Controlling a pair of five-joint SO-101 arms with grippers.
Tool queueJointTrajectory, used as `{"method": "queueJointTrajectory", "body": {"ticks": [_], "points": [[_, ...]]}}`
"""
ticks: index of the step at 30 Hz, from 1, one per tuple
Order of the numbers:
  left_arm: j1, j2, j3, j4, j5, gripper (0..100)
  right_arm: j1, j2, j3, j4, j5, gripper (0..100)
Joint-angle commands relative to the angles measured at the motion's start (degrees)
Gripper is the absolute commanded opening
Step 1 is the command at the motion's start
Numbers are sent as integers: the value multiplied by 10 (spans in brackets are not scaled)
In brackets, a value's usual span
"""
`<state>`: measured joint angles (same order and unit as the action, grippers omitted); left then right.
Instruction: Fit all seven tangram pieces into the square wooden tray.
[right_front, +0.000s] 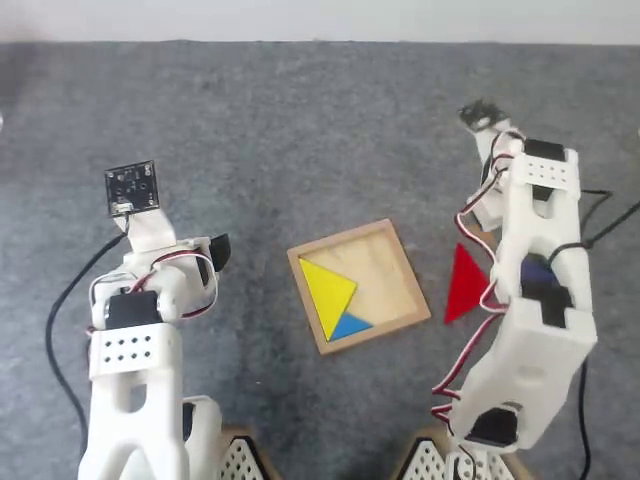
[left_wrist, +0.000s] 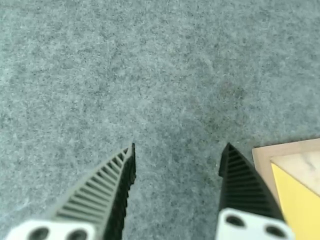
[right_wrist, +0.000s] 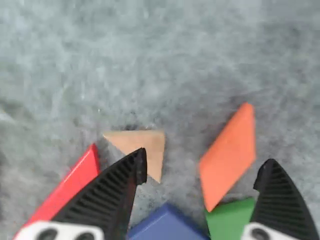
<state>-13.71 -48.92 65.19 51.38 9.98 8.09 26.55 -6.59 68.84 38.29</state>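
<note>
Right gripper (right_wrist: 206, 157) jaws wide over the crowded orange piece (right_wrist: 229, 152), tan triangle (right_wrist: 142, 144), blue piece (right_wrist: 162, 225) and green piece (right_wrist: 227, 220): close here and you could nudge neighbours. Left gripper (left_wrist: 180, 146) wide, empty, beside tray (right_front: 340, 237); tray holds 2, red triangle (right_front: 465, 285) lies outside

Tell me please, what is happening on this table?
A robot is solving a tangram puzzle. The wooden tray holds a yellow triangle and a light blue triangle. The right gripper, open, hangs over the loose red triangle, tan triangle, orange piece, dark blue piece and green piece. The left gripper is open and empty above the grey mat beside the tray.
</note>
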Motion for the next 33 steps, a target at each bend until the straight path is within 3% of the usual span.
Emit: {"method": "queueJointTrajectory", "body": {"ticks": [1, 5, 15, 21, 33], "points": [[-4, -4, -4, -11, -4, 269, 35, 19, -64, -20, -24, 343], [-4, -4, -4, -11, -4, 269, 68, 71, -116, -8, -29, 343], [-4, -4, -4, -11, -4, 269, 69, 153, -161, 8, -62, 335], [-4, -4, -4, -11, -4, 269, 53, 153, -173, 11, -78, 210], [-4, -4, -4, -11, -4, 269, 44, 148, -172, 45, -78, 59]]}}
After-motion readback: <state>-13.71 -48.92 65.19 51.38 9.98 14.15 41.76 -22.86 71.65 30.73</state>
